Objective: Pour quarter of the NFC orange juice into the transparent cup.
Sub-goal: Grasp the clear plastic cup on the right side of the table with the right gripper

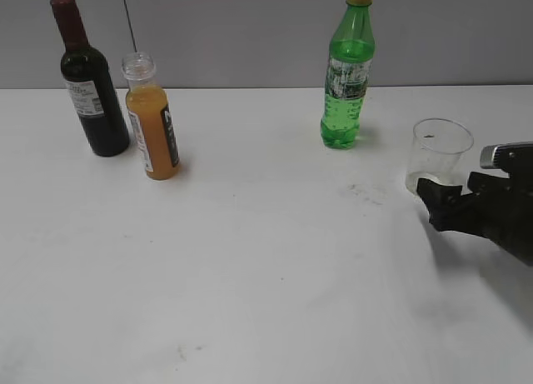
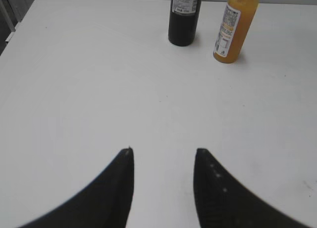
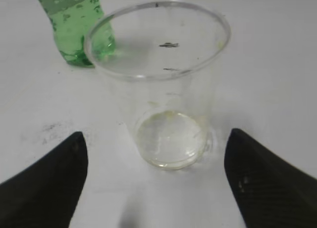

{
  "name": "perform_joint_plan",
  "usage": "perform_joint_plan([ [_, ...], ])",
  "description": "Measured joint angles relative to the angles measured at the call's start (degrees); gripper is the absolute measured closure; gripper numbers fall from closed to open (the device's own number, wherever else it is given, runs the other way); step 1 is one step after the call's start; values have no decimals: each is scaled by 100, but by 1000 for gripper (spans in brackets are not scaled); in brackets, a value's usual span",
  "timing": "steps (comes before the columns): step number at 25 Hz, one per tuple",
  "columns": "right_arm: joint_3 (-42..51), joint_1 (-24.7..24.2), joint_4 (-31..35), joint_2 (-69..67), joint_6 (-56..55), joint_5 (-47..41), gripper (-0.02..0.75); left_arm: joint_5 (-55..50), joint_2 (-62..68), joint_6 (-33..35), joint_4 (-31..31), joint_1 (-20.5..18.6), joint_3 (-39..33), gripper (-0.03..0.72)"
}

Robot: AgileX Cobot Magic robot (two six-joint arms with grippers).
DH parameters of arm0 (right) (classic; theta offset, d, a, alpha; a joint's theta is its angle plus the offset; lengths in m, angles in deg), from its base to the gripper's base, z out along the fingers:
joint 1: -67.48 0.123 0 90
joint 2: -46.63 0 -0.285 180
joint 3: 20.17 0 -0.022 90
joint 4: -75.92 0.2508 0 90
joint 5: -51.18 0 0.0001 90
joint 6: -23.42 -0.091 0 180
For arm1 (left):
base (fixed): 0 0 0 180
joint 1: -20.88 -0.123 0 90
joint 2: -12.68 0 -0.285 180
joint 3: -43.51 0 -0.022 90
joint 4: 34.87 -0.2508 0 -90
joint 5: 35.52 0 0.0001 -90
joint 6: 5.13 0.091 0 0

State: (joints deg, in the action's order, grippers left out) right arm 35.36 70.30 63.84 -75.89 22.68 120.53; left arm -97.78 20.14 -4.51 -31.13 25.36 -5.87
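The NFC orange juice bottle (image 1: 152, 122) stands uncapped at the back left of the white table; it also shows in the left wrist view (image 2: 235, 26). The transparent cup (image 1: 439, 153) stands upright and empty at the right, also in the right wrist view (image 3: 163, 89). My right gripper (image 3: 156, 154) is open, its fingers just short of the cup's base on either side; in the exterior view it (image 1: 450, 202) sits just in front of the cup. My left gripper (image 2: 163, 156) is open and empty over bare table, well short of the juice bottle.
A dark wine bottle (image 1: 90, 84) stands just left of the juice, also in the left wrist view (image 2: 184, 15). A tall green bottle (image 1: 346, 76) stands at the back, left of the cup, also in the right wrist view (image 3: 77, 25). A grey wall runs behind the table.
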Motion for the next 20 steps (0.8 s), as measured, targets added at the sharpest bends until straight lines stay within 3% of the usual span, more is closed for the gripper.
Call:
perform_joint_plan([
  [20,-812,0,-110,-461,-291,0,73,0,0,0,0,0,0,374],
])
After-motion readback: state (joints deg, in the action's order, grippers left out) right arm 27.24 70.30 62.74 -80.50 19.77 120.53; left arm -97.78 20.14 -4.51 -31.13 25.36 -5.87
